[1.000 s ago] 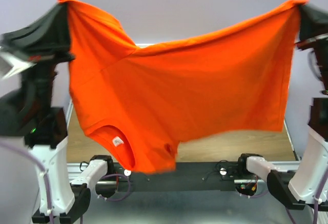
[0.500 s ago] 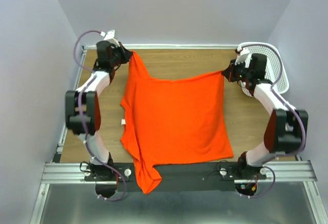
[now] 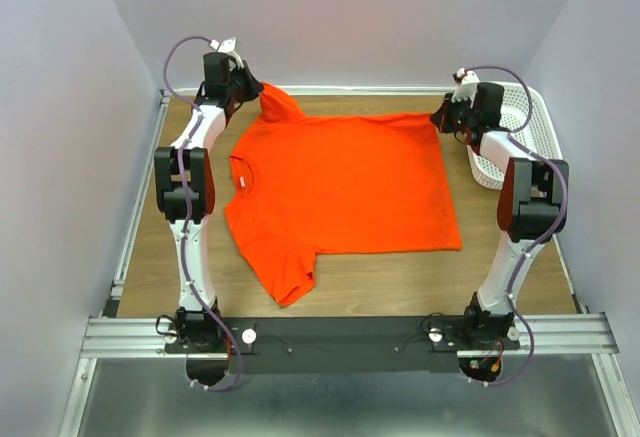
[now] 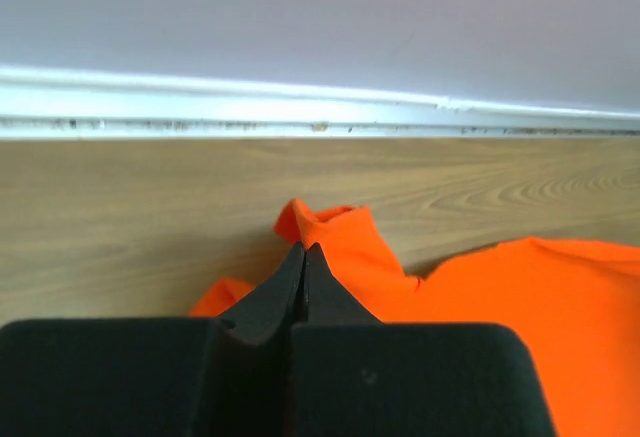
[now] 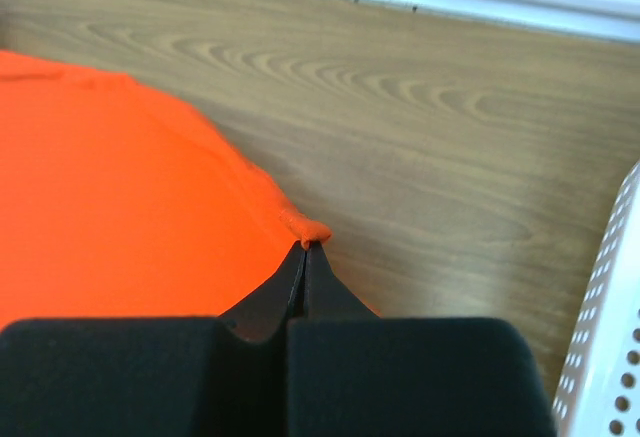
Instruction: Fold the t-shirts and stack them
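Left gripper [image 4: 304, 249]: black tapered fingers pressed tip to tip with no gap, pinching a raised peak of orange cloth, the far sleeve of the t-shirt [image 3: 340, 187]. Right gripper [image 5: 304, 247]: fingers likewise clamped tight, a small nub of the hem corner caught between the tips.

T-shirt: plain bright orange-red, short-sleeved, no print showing. It is spread nearly flat on the wooden table [image 3: 400, 282], neckline [image 3: 243, 172] toward the left arm, hem toward the right arm. The body is smooth with few wrinkles. The near sleeve lies flat, pointing at the near edge. The far sleeve is bunched and lifted at the left fingers.

Edges and room: both pinched corners sit near the far rail [image 4: 300, 117], with a strip of bare wood between. A band of bare wood separates the shirt from the black base bar [image 3: 340, 335]. The white basket [image 3: 535, 122] stands at the far right corner, just beside the right gripper and apart from the cloth. Pale walls [image 3: 340, 17] close in the far side, left and right.

Materials: soft matte fabric; wood-grain tabletop; hard perforated plastic basket with round holes; pale metal rail.
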`<state>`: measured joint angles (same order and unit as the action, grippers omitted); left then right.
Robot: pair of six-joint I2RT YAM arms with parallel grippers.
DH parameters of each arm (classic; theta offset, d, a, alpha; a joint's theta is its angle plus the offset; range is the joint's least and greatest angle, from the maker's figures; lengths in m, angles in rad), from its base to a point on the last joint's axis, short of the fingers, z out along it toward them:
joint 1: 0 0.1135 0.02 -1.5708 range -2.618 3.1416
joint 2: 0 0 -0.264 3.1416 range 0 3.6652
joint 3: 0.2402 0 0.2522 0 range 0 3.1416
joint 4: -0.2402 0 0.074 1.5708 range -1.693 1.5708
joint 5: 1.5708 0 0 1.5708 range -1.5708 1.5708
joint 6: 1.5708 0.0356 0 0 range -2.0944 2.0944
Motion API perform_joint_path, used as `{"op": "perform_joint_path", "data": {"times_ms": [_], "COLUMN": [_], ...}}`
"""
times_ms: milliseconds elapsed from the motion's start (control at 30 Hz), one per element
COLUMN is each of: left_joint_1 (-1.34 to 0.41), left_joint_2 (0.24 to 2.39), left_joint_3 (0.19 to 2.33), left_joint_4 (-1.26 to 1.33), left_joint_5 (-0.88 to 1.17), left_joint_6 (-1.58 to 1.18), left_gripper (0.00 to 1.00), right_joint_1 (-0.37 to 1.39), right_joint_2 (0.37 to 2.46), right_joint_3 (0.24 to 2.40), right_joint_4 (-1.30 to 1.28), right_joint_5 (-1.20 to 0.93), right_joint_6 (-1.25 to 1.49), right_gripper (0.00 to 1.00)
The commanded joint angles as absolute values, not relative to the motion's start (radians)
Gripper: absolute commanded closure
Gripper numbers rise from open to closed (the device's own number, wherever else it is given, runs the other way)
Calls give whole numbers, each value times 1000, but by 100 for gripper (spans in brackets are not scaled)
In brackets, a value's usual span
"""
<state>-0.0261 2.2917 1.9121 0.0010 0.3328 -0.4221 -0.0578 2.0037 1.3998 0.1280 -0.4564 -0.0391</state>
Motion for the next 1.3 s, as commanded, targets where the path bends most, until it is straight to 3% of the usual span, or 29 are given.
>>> {"op": "perform_joint_path", "data": {"times_ms": [0, 167, 733, 1267], "left_joint_1": [-20, -18, -8, -8], "left_joint_2": [2329, 2316, 2000, 1839], "left_joint_3": [1986, 1982, 1522, 1374], "left_joint_4": [-64, -35, 204, 221], "left_joint_5": [322, 350, 420, 460], "left_joint_6": [-370, -341, -331, -304], "left_gripper": [100, 100, 100, 100], "right_joint_1": [-49, -49, -51, -49], "right_joint_2": [2049, 2054, 2036, 2079], "right_joint_3": [1454, 1467, 1422, 1450], "right_joint_4": [167, 167, 170, 169], "right_joint_5": [-419, -417, -336, -334], "right_joint_6": [-14, -5, -9, -5], "right_gripper": [99, 99, 99, 99]}}
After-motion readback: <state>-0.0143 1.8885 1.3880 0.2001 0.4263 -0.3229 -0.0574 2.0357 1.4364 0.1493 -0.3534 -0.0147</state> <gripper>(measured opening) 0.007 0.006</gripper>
